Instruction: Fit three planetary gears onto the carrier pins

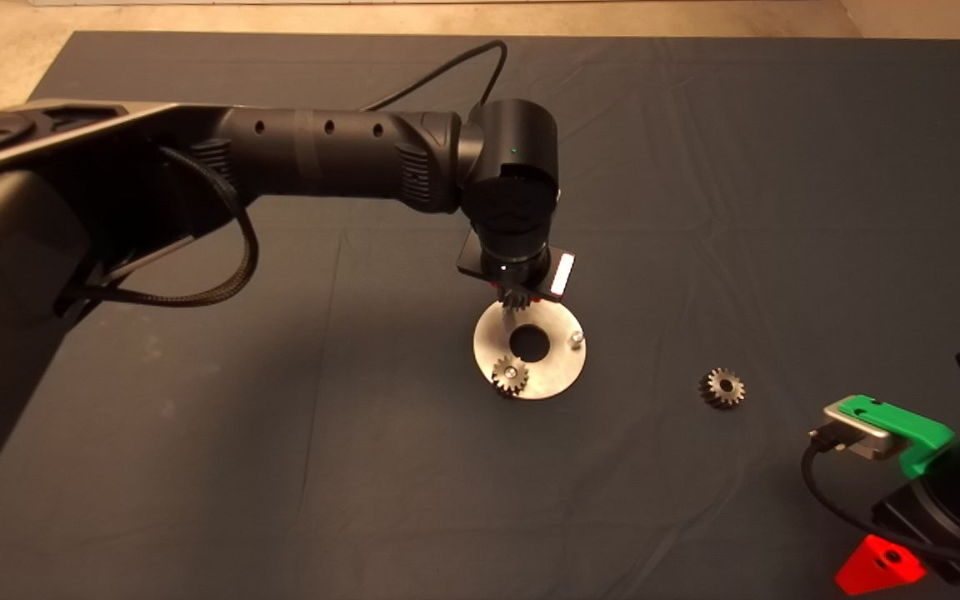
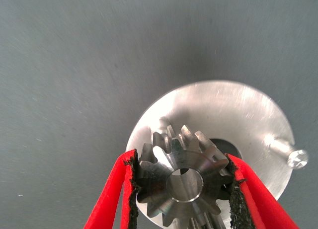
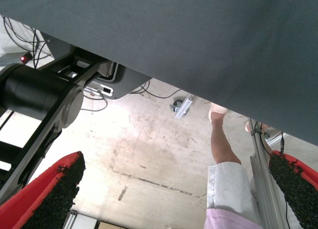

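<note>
The left claw (image 2: pixel 181 182) is clamped on a planetary gear (image 2: pixel 181 182), its two red fingers (image 2: pixel 112 194) pressing the teeth from either side so that the bore looks straight back at the wrist camera; in the head view this claw (image 1: pixel 516 297) hangs over the carrier disc (image 1: pixel 559 367) at about the disc's 11 o'clock, close above the rim there. The pin meant for this gear is partly hidden behind it, and bore and pin are not yet aligned; my judgement is that the coming move is a small sideways shift to bring the gear over the pin, and that any sideways offset would leave the gear resting on the pin's tip. Outward from there: a bare pin (image 1: pixel 577 337) stands at 2 o'clock of the centre hole; a seated gear (image 1: pixel 510 375) sits on its pin at 7 o'clock; a third gear (image 1: pixel 722 387) lies flat on the counter's dark mat (image 1: pixel 697 167), well apart at 3 o'clock of the disc, nearer the right arm. The right claw (image 1: pixel 876 567) waits at the lower right edge, fingers spread wide, its wrist view showing floor and a person's leg (image 3: pixel 221 144). The gears are silvery grey, short-toothed, with round bores.
</note>
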You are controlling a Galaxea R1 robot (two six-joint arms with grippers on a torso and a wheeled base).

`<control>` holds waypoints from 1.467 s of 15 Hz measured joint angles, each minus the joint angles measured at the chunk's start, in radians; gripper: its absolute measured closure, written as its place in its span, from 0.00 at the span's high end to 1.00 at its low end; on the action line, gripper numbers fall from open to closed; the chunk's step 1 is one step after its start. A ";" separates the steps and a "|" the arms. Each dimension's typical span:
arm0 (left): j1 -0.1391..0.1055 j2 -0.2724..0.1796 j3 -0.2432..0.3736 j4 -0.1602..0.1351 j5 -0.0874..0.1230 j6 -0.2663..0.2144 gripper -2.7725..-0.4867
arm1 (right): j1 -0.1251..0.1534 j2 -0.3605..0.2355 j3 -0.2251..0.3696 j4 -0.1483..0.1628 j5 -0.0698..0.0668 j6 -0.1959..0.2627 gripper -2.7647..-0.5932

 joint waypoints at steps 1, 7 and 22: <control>0.007 0.000 0.000 0.006 0.000 0.001 0.19 | 0.000 0.000 0.000 0.000 0.000 0.000 0.99; 0.008 0.000 0.000 0.041 0.000 0.002 0.19 | 0.000 0.000 0.000 0.000 0.000 0.000 0.99; 0.009 -0.011 -0.015 0.084 -0.003 0.043 0.19 | 0.000 -0.003 0.000 0.000 0.000 0.000 0.99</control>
